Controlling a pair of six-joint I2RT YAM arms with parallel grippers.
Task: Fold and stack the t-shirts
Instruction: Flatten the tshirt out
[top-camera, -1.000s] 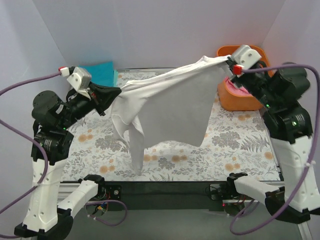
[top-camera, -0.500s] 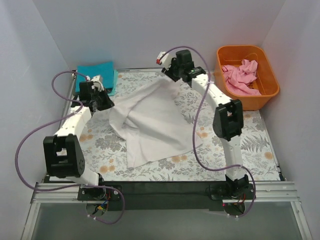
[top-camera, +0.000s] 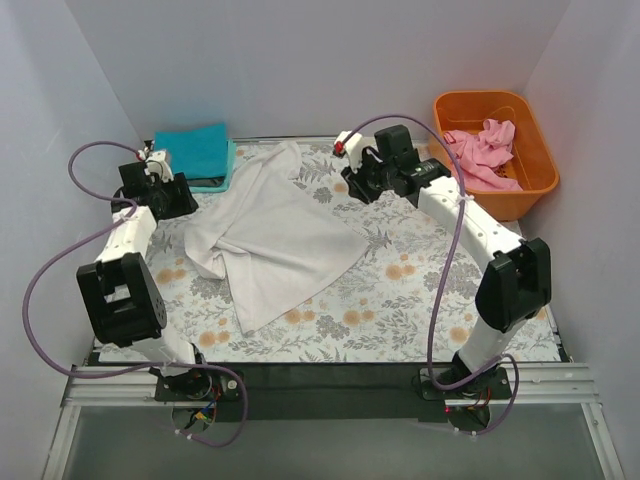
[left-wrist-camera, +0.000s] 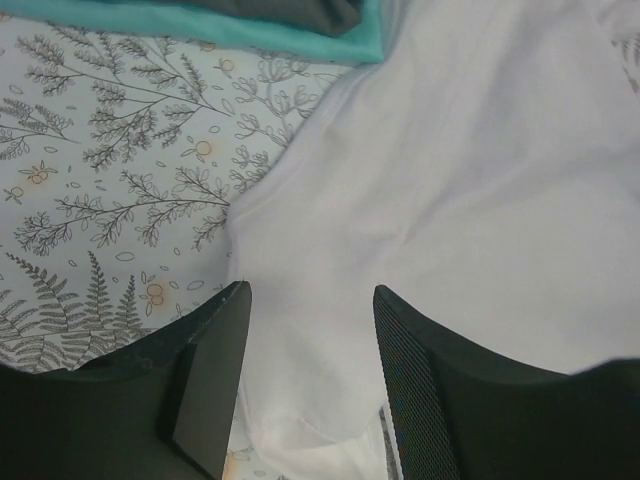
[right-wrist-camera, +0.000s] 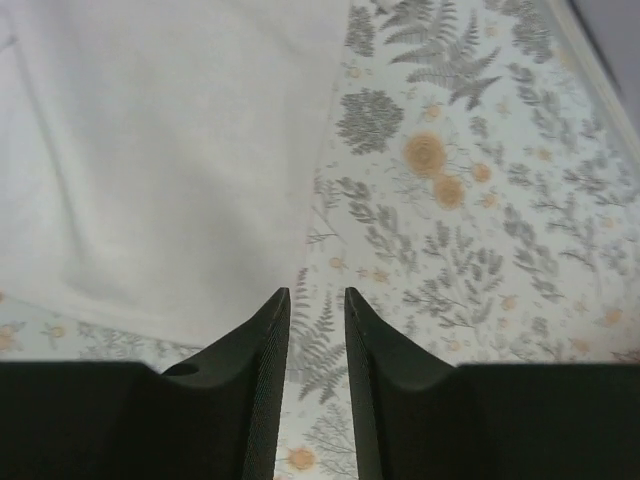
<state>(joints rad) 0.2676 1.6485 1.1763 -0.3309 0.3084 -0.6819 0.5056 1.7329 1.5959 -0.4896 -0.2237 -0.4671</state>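
The white t-shirt (top-camera: 275, 235) lies spread and a little rumpled on the floral table, one corner reaching toward the back (top-camera: 290, 152). My left gripper (top-camera: 183, 200) hovers over the shirt's left edge, jaws open; in the left wrist view the white t-shirt (left-wrist-camera: 480, 180) lies loose under the left gripper (left-wrist-camera: 310, 300). My right gripper (top-camera: 351, 187) is just right of the shirt's back edge. Its jaws (right-wrist-camera: 316, 295) stand a little open over bare table, the white t-shirt (right-wrist-camera: 150, 150) to their left. A folded teal t-shirt (top-camera: 192, 150) sits back left. The pink t-shirt (top-camera: 487, 145) is bunched in the tub.
The orange plastic tub (top-camera: 530, 185) stands at the back right corner against the wall. White walls close in the table at the back and both sides. The floral table surface (top-camera: 450, 290) shows to the right of the shirt and in front of it.
Both grippers let go of the white t-shirt, which went from stretched in the air to lying on the table. Both arms have reached out low over the table's back half.
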